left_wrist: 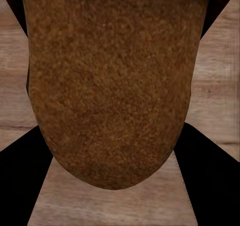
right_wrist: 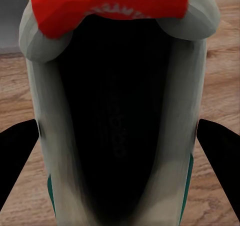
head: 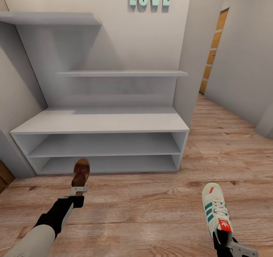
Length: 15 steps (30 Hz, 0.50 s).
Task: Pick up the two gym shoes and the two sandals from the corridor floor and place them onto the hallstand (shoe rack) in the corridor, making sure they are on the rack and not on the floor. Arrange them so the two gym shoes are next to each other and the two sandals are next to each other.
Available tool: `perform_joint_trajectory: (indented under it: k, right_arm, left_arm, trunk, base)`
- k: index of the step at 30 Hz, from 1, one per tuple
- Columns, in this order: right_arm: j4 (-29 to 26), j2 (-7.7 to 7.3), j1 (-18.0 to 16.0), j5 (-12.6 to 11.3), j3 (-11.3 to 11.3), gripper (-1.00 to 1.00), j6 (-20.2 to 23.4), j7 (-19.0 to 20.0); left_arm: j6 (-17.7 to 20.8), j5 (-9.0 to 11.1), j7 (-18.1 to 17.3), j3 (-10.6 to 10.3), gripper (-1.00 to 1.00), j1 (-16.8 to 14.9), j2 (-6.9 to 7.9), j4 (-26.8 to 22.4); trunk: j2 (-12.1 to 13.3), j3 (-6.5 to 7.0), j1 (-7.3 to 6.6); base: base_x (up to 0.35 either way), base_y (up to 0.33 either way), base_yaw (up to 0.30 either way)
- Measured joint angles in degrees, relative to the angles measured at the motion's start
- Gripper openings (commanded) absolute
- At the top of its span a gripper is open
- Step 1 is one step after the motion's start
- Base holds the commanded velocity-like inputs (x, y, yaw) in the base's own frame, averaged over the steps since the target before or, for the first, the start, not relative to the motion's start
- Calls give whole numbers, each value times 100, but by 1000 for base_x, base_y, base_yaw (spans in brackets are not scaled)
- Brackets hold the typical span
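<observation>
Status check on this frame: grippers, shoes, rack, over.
Left gripper shut on sandal. Right gripper shut on gym shoe. Both held over the corridor floor, facing the hallstand; its bench and shelves bare. Nothing blocking the approach.

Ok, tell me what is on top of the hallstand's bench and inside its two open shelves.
The hallstand bench top is bare, and both open shelves look empty as far as they show. The left gripper with its sandal covers a small part of the bottom shelf's front.
</observation>
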Motion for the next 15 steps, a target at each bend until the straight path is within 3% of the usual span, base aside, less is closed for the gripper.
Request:
perform_joint_trajectory:
  k: [7,15]
  right_arm:
    - [-4,-10,0,1,-2,-100,0,0]
    - [-4,-21,0,-6,-27,-100,-5,-4]
  left_arm:
    - [201,8,-7,-8,-100,-200,-26,3]
    - [828,27,-18,-3,-100,-651,-107,9]
  trunk:
    - [0,0,0]
    - [0,0,0]
  base:
    - [0,0,0]
    - [0,0,0]
